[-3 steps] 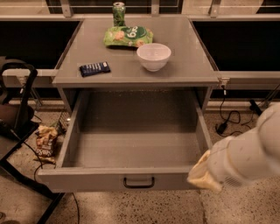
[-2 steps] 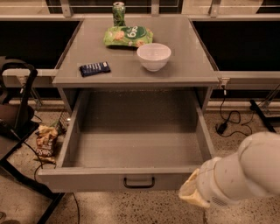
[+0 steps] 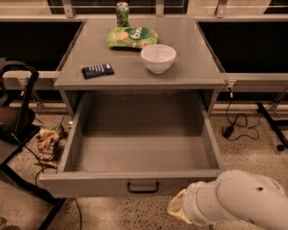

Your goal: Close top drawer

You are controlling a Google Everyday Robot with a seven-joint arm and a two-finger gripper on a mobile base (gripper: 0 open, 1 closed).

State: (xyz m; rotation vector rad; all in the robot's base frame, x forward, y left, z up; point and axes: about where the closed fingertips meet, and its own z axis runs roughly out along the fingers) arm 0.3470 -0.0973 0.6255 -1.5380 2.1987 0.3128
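The top drawer (image 3: 139,182) is grey, wide and deep, and stands pulled fully out of the cabinet. Its inside is bare. A small dark loop handle (image 3: 142,187) sits at the centre of its flat front. My white arm (image 3: 238,202) comes in from the bottom right. My gripper (image 3: 176,210) is at its yellowish end, just below and in front of the drawer front's right part, to the right of the handle. The two lower drawers are hidden behind the open drawer.
On the cabinet top (image 3: 198,67) stand a white bowl (image 3: 158,58), a green chip bag (image 3: 132,37), a green can (image 3: 122,13) and a dark blue bar (image 3: 97,70). A snack bag (image 3: 46,146) and black frame (image 3: 18,121) lie left; cables (image 3: 236,123) right.
My arm has moved down and to the left, from beside the drawer's right front corner to below the drawer front. The drawer has not moved.
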